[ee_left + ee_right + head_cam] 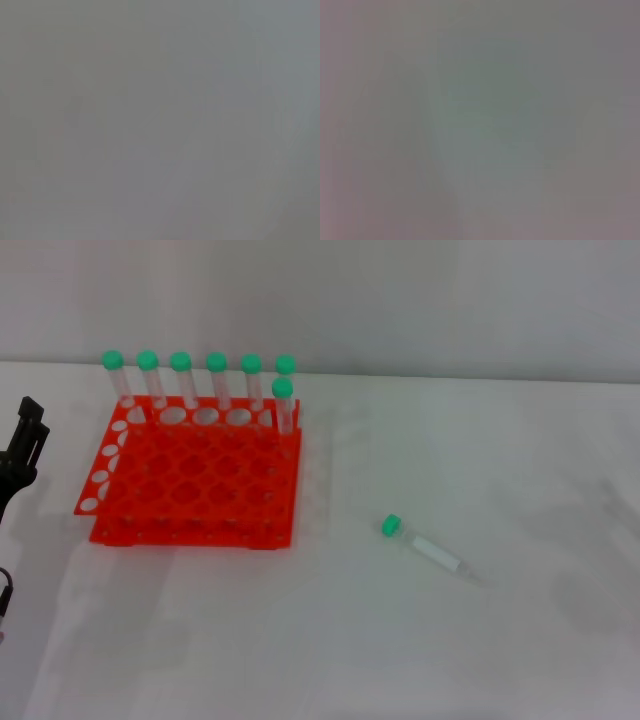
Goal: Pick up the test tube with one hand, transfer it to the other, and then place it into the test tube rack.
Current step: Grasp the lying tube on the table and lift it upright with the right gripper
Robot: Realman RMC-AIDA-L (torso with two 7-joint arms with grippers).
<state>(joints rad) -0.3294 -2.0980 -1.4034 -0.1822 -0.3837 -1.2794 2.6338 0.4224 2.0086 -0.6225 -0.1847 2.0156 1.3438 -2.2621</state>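
Here, small clear plastic green-capped test tube [425, 544] lies at four o'clock of orange-red rack [190, 480] | likely light, slippery; grip mid-body | left claw [22, 445]: state untellable | right claw unseen

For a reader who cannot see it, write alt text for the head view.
A short test tube with a green cap lies on its side on the white table, to the right of an orange-red test tube rack holding seven upright capped tubes. The left gripper shows at the left edge.

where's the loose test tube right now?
Head view: the test tube lies flat on the table, right of the test tube rack, untouched.
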